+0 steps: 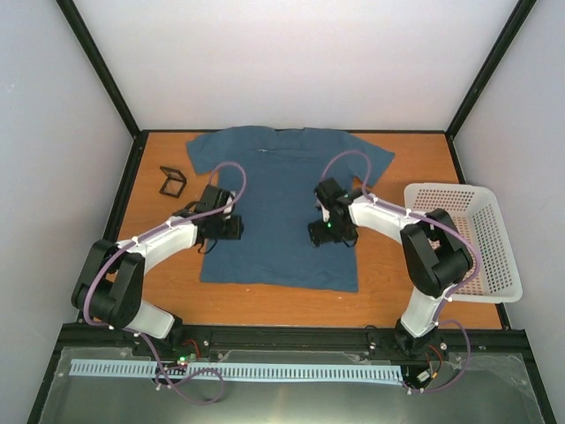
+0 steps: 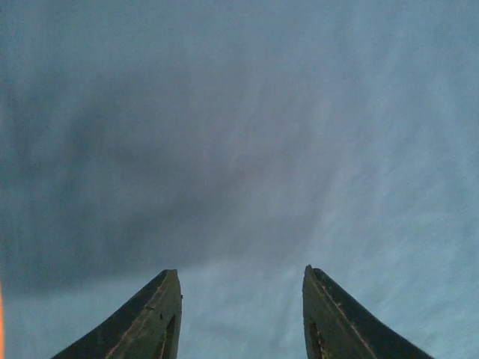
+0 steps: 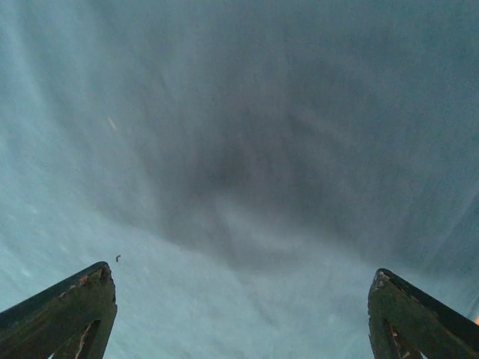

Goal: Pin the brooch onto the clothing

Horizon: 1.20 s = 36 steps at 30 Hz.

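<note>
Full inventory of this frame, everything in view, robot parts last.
T-shirt: one, dark teal-blue, spread flat at the middle of the table, neck toward the far side.
holder: one, black angular frame, on the table left of the shirt, apart from it.
basket: one, white mesh, at the table's right edge, nothing seen inside.
brooch: one, small, faintly visible on the shirt near the neck.
table: one, orange-brown wood.
slotted strip: one, pale, along the near edge by the arm bases.
left gripper: one, dark fingers, open, over the shirt's left part.
right gripper: one, dark fingers, open wider, over the shirt's right part.
</note>
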Tool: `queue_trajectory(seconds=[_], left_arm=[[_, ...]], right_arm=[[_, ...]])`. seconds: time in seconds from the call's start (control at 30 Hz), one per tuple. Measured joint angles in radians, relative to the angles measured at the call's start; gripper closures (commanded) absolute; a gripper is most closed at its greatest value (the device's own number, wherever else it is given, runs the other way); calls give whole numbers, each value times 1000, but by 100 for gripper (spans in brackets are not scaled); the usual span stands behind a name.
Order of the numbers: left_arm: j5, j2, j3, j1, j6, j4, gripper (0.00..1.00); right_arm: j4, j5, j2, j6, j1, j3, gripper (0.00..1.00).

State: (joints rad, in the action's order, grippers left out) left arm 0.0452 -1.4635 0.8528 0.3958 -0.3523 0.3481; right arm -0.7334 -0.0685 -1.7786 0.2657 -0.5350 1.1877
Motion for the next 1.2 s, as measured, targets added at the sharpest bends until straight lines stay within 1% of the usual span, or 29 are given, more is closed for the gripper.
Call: queue_trajectory(seconds=[0.07,0.2,0.27,0.37,0.4,0.47,0.53,0.6,0.67,0.7,0.8,0.87,0.9,0.93,1.0,1.07,1.13,1.17,1.2], left_arm=[[13,0,-72,0,-51,7,55],[29,13,-164,9,-171,7,55],[38,36,-220,11,-245,-1,55],[82,115,-308,11,-362,-43,56],[107,151,-347,11,-405,-63,58],[167,250,-440,16,-489,-105,59],[203,341,-508,23,-543,-105,58],[215,438,-542,28,-585,-52,57],[211,502,-544,30,-604,26,55],[205,527,-543,30,-610,66,53],[192,592,-518,31,-623,185,50],[193,639,-495,31,-625,236,45],[195,670,-481,31,-621,254,41],[195,702,-465,31,-614,267,37],[188,771,-407,31,-581,282,24],[169,821,-332,32,-539,274,14],[143,866,-255,32,-484,228,4],[132,880,-215,32,-456,202,1],[114,888,-162,32,-424,175,0]], right_arm=[[10,11,21,26,-26,-74,12],[51,66,56,76,-60,-186,15],[84,84,107,105,-77,-250,15],[112,105,213,154,-98,-373,15],[129,112,262,173,-103,-423,14],[121,121,348,219,-119,-497,11],[95,124,399,261,-141,-534,10],[76,129,421,292,-150,-541,7],[76,145,438,311,-148,-541,4],[77,148,451,316,-140,-540,1],[78,151,502,315,-114,-528,0],[76,168,547,297,-100,-502,0],[72,177,573,286,-96,-484,0],[67,191,600,271,-93,-462,0],[47,222,661,235,-93,-401,0],[27,257,727,193,-92,-328,0],[7,292,806,141,-92,-239,0],[-3,304,840,124,-91,-196,0],[-11,317,875,99,-91,-142,0]])
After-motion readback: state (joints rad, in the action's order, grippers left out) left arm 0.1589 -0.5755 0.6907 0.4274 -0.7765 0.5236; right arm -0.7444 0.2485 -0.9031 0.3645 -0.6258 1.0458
